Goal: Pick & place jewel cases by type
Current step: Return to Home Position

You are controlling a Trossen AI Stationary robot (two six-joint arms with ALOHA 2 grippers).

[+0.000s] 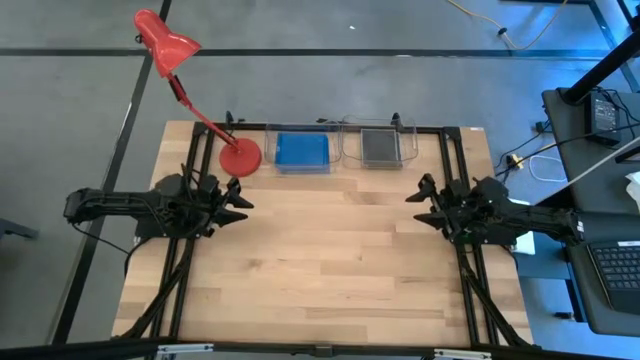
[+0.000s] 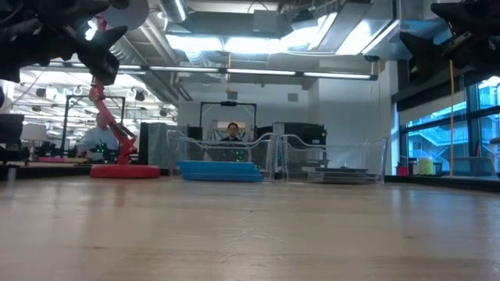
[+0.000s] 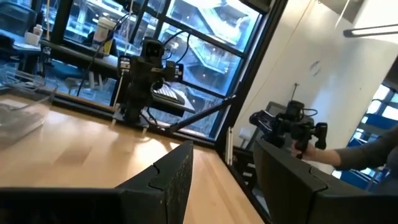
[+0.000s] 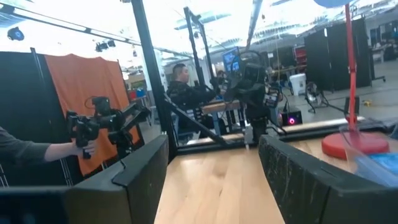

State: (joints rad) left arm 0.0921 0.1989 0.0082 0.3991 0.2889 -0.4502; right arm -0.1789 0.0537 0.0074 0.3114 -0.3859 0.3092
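The blue jewel cases (image 1: 301, 150) lie flat in the left clear bin (image 1: 270, 135), in the upper middle of the high view. The dark jewel cases (image 1: 381, 146) lie in the right clear bin (image 1: 408, 135). The two bins stand side by side at the top edge of the wooden worktop (image 1: 330, 260). In the low view the blue stack (image 2: 221, 170) sits at centre and the dark stack (image 2: 337, 173) right of centre; the count in either cannot be told.

A red lamp (image 1: 240, 157) has its base just left of the left bin, and its head leans toward the frame's upper left.

The left arm (image 1: 150, 208) sits at mid-left, its jaws pointing toward the centre, open and empty; its fingers (image 3: 168, 180) show well apart. The right arm (image 1: 500, 212) mirrors it at mid-right, jaws also open and empty, fingers (image 4: 143, 174) spread. Both are raised above the worktop, well apart from the bins.
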